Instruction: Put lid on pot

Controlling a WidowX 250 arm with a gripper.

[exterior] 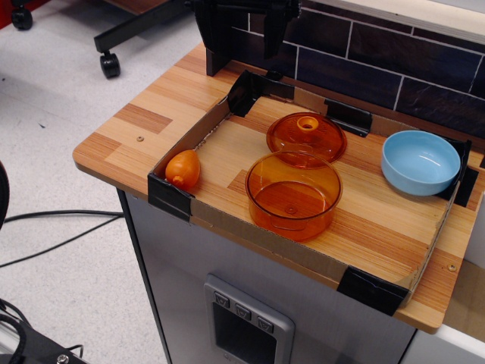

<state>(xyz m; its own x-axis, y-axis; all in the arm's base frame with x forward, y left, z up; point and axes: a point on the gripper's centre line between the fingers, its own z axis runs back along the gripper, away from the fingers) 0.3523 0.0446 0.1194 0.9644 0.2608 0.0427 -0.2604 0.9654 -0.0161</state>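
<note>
Matte black robot arm [242, 23], blocky angular housing

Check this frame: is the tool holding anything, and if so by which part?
Nothing is held. The lid rests on the counter behind the pot, untouched; the tool's tips are in view near the top edge.

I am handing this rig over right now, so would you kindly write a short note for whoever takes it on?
Gripper: only a dark shape at the top edge of the view, high above the back of the tray; whether it is open or shut cannot be told, and it holds nothing visible.
Pot: upright and empty in the middle of the cardboard-walled tray.
Lid: knob up, on the tray floor just behind the pot, its front edge overlapped by the pot's rim in this view.
Also in the tray: orange fruit at the left wall, blue bowl at the right.
Done: nothing yet.
Left: grasp the lid, lift it, set it on the pot.
</note>
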